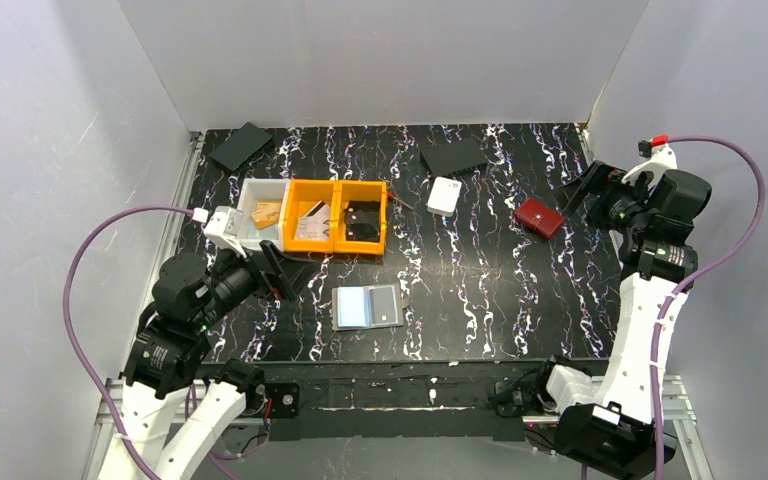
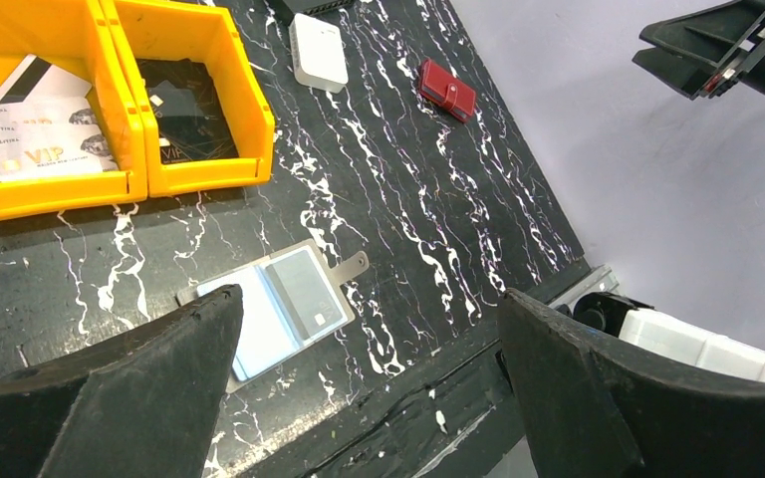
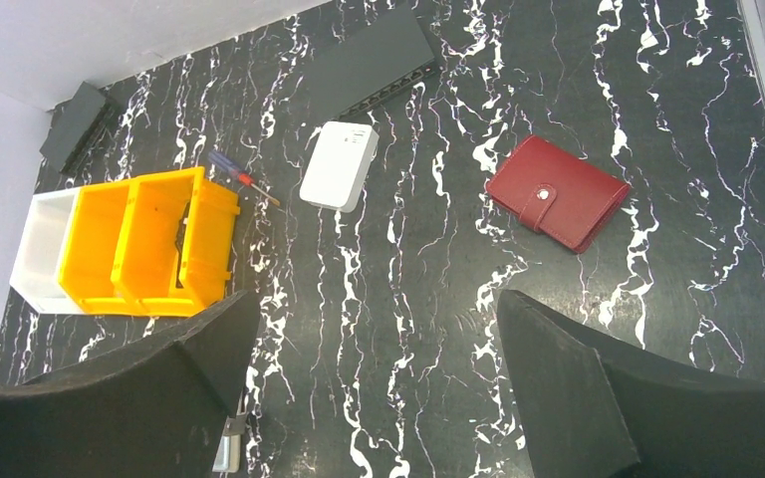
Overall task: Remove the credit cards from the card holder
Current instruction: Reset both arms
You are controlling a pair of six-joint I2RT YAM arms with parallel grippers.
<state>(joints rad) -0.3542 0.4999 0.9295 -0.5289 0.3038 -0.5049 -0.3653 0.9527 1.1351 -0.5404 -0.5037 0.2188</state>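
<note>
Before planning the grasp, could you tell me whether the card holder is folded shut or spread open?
Spread open: the card holder lies flat, pale blue and grey inner faces upward.

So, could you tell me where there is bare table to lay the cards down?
Widest bare patch: right of the open card holder, nearer than the white case and red wallet. Crowded: around the bins, where the left gripper hangs.

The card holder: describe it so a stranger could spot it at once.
On the black marbled table, look just in front of the two orange bins, toward the near edge. The card holder lies open and flat there, showing pale blue and grey faces, unlike the closed red wallet and white case farther back.
</note>
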